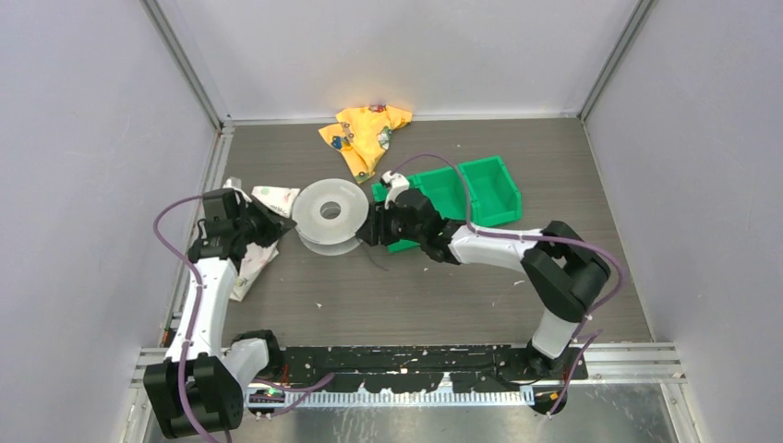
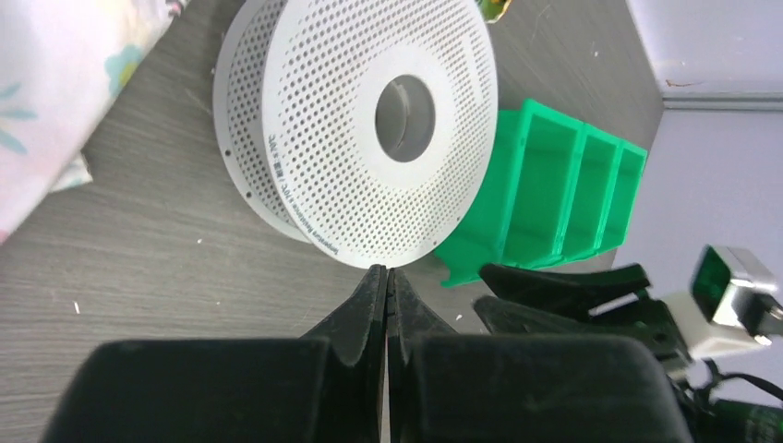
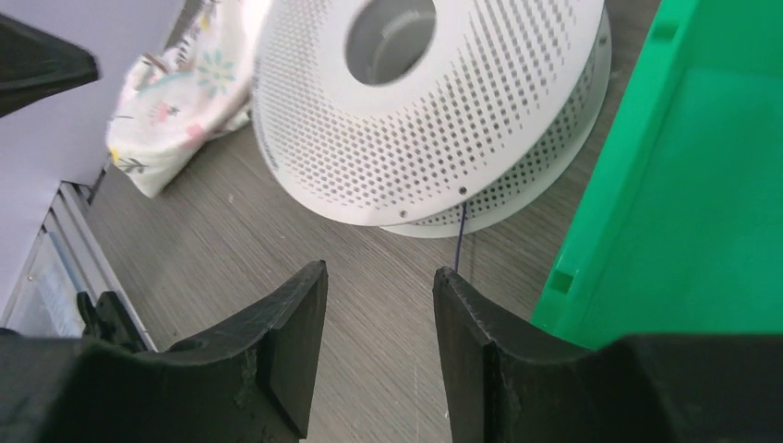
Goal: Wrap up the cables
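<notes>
The cable (image 3: 460, 231) is thin, light and floppy like thread. It hangs off the white spool (image 3: 434, 120) at 5 o'clock. I think it is best to pinch its loose end. The right end effector (image 3: 379, 281) is apart and empty. The left end effector (image 2: 386, 274) is pressed together and empty.

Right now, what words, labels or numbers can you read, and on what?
Spool: one line of small print along the flange's rim, seen in the left wrist view, too small to read.
Yellow cloth and white cloth: printed pictures only, no letters that I can make out.
No other text shows.
</notes>
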Robot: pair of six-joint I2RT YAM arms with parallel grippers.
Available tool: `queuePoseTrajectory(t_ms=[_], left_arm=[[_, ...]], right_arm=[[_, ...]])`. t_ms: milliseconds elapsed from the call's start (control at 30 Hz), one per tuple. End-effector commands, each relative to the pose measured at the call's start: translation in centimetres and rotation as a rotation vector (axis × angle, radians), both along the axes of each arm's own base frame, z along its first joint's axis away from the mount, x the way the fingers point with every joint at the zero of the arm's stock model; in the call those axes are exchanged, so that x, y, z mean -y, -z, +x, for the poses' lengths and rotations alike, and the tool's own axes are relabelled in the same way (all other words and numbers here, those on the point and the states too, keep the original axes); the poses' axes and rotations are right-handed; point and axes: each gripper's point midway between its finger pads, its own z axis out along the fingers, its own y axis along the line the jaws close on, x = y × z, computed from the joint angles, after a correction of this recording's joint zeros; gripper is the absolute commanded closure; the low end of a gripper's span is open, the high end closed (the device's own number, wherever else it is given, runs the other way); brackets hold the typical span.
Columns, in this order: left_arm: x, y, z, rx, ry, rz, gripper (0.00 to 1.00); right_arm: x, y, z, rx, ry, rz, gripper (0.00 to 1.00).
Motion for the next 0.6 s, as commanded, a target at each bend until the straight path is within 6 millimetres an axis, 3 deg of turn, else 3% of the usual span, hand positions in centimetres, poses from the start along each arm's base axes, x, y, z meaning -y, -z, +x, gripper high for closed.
queuePoseTrajectory(t_ms=[0, 133, 233, 333, 400, 567], left_arm=[[-0.2, -2.7, 1.1, 0.081, 0.034, 0.085, 0.98], [-2.2, -1.1, 2.4, 0.017, 0.023, 0.231, 0.91], [-2.6, 0.5, 4.9, -0.035, 0.076, 0.273, 0.81], [-2.2, 1.6, 8.0, -0.094, 0.143, 0.328, 0.68], [-2.5, 3.2, 9.3, -0.159, 0.172, 0.428, 0.64], [-1.4, 3.7, 11.7, -0.139, 0.217, 0.498, 0.60]], right_arm=[[1.7, -5.1, 0.6, 0.142, 0.016, -0.024, 0.49], [4.1, -2.0, -1.0, 0.158, -0.026, -0.181, 0.49], [4.7, -0.8, -1.3, 0.171, -0.032, -0.258, 0.49], [3.6, -0.4, -1.5, 0.192, -0.061, -0.304, 0.49], [2.2, 0.0, -2.0, 0.220, -0.106, -0.362, 0.49], [-0.4, 2.5, -3.3, 0.249, -0.176, -0.509, 0.47]])
